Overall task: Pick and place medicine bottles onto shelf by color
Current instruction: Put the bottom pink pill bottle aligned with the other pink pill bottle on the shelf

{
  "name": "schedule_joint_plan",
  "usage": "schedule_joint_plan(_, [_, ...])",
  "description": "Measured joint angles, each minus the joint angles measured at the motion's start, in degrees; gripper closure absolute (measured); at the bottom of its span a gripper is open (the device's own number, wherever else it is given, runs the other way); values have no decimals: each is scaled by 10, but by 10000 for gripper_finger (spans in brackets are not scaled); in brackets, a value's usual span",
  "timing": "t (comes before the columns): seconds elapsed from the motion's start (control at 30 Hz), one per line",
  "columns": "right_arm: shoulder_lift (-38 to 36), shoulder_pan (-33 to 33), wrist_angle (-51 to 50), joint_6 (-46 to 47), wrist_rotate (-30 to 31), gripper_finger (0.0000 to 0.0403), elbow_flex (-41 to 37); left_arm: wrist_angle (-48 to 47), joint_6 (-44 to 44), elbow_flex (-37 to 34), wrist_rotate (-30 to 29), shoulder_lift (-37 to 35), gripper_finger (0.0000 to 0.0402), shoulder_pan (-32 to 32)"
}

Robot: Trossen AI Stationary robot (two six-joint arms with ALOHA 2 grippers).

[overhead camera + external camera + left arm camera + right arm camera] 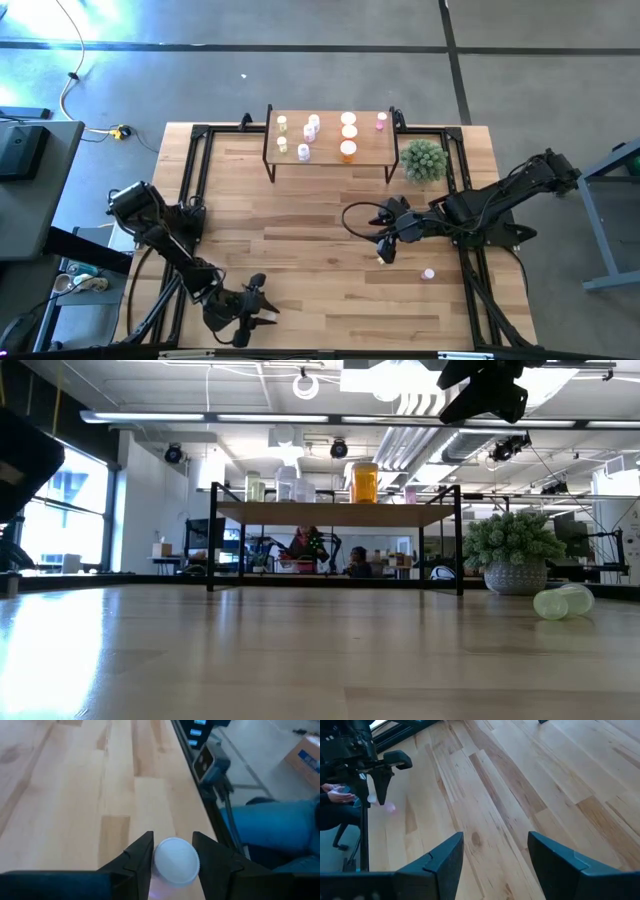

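Note:
The shelf [330, 160] stands at the table's far side and carries several bottles: yellow-green [282, 145], pink [309, 132] and orange [347, 151]. My left gripper [262, 315] is near the table's near edge, left of centre, shut on a pink bottle with a white cap [175, 861]. My right gripper [385, 252] is open and empty above the table's right half. One more bottle [428, 273] lies on its side on the table, near my right gripper; it also shows in the low view [560, 601]. My left gripper pinches the bottle at its white cap [159, 862] between its two fingers, one on each side. The cap's top faces the wrist camera and the pink body [390, 808] shows beyond the fingertips. The bottle is clear of the table.
A green spiky plant in a pot [423, 160] stands just right of the shelf. Black frame rails [190, 180] run along the table's left and right sides. A seated person's leg [280, 825] shows beyond the table's edge. Bare planks lie between the arms.

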Motion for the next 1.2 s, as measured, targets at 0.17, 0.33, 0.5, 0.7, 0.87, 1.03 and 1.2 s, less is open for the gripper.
schedule_joint_plan(0.17, [0, 0, 5, -1, -17, 192, 0, 3, 8, 0, 0, -8, 283, 20])
schedule_joint_plan(0.33, [19, 1, 28, -14, -45, 192, 0, 49, 50, 0, 2, -10, 283, 59])
schedule_joint_plan(0.5, [55, 1, 35, -37, -47, 192, 0, 82, 76, 0, 54, -10, 284, 116])
schedule_joint_plan(0.7, [91, 1, 50, -40, -78, 192, 0, 102, 110, 0, 100, -10, 284, 184])
schedule_joint_plan(0.87, [113, 1, 99, -71, -111, 192, 0, 147, 157, 0, 132, -10, 284, 233])
schedule_joint_plan(1.03, [121, 1, 148, -105, -126, 192, 0, 172, 200, 7, 142, -9, 284, 274])
schedule_joint_plan(1.2, [121, -1, 179, -160, -122, 192, 0, 178, 242, 32, 143, -9, 284, 302])
